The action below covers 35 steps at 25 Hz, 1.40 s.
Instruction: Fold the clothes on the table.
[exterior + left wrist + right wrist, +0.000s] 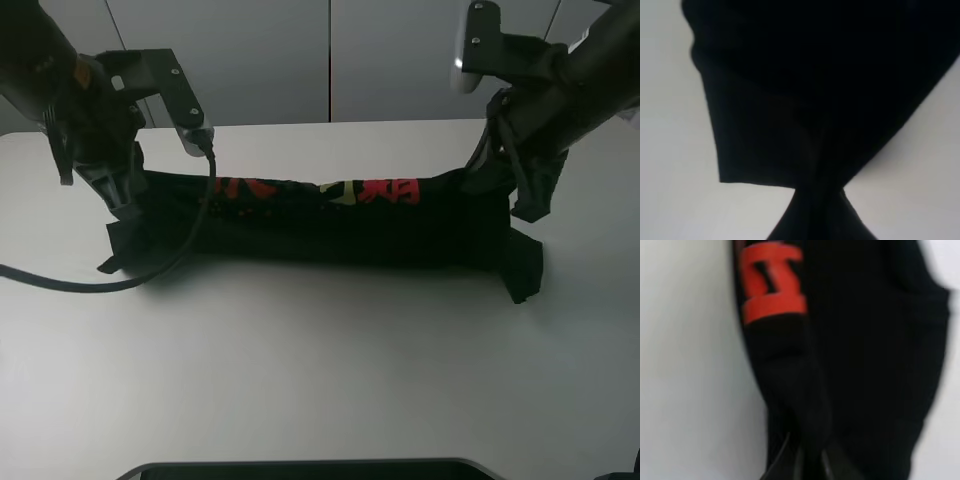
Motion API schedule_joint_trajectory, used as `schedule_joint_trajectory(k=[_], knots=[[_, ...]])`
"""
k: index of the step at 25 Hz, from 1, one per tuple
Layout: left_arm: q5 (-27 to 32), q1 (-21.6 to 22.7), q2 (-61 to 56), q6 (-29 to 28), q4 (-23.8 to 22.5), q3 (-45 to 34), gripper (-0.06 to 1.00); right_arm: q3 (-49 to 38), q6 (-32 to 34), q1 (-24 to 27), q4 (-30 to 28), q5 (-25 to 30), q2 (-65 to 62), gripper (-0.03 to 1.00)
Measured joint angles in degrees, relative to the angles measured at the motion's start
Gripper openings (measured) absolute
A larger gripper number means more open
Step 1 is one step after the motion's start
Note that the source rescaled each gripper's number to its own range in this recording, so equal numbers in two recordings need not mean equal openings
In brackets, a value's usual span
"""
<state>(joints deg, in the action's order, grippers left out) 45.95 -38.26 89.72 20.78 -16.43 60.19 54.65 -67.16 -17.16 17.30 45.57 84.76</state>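
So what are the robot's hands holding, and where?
The black T-shirt: the left fingers pinch its left end, and the right fingers pinch its right end.

The tool (810,463) pinches the black T-shirt (870,365) bearing a red character (772,282).

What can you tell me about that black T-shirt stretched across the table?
The black T-shirt looks like soft cotton, folded lengthwise into a long band stretched across the white table. Red and pale yellow printed characters peek out along its far edge. The left gripper pinches one end and the right gripper the other, bunching the fabric there; a sleeve flap sticks out at each end. Whether its middle rests on the table I cannot tell.
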Motion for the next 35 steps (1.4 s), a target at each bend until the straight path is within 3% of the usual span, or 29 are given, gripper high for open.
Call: schedule_joint_trajectory(k=[3,6,13,18,20,21,24,25,26,28,30,35], knots=[[-4.29,0.00,0.13,-6.38,-4.94,0.00,0.00,0.00,3.39,0.00,-0.52,-6.49,0.11,0.00],[-6.36,0.00,1.20,-10.00,-7.61,0.00,0.00,0.00,4.75,0.00,-1.28,-9.49,1.98,0.00],[-19.50,5.01,7.98,-16.17,-9.10,0.00,0.00,0.00,13.64,0.00,-3.48,-19.13,9.86,0.00],[-24.19,8.45,12.94,-17.30,-9.24,0.00,0.01,-0.09,19.50,0.00,-5.25,-22.98,15.35,0.01],[-25.35,9.21,14.52,-18.61,-9.24,0.00,0.11,-0.09,23.13,0.00,-5.83,-26.06,16.39,0.09],[-25.72,9.34,14.79,-19.44,-9.33,0.00,0.20,-0.09,24.62,0.00,-5.83,-27.39,16.68,0.17],[-27.83,9.66,15.02,-21.97,-9.47,0.00,0.70,-0.09,27.39,0.00,-5.94,-29.79,16.77,0.60],[-29.04,9.66,15.02,-23.47,-9.47,0.00,0.87,-0.09,28.59,0.00,-6.03,-30.04,16.77,0.79],[-29.80,9.66,15.02,-24.73,-9.47,0.00,0.94,-0.09,30.01,0.00,-6.03,-30.08,16.77,0.89],[-30.09,9.66,15.02,-27.90,-9.47,0.00,0.96,-0.09,33.19,0.00,-6.03,-29.66,16.77,0.98],[-28.63,9.66,15.02,-31.80,-8.53,0.00,0.95,-0.09,39.21,0.00,-6.03,-28.53,16.77,1.00],[-15.86,9.77,15.12,-34.07,-1.24,4.02,0.95,2.39,52.32,0.00,-7.53,-19.92,16.77,1.00]])
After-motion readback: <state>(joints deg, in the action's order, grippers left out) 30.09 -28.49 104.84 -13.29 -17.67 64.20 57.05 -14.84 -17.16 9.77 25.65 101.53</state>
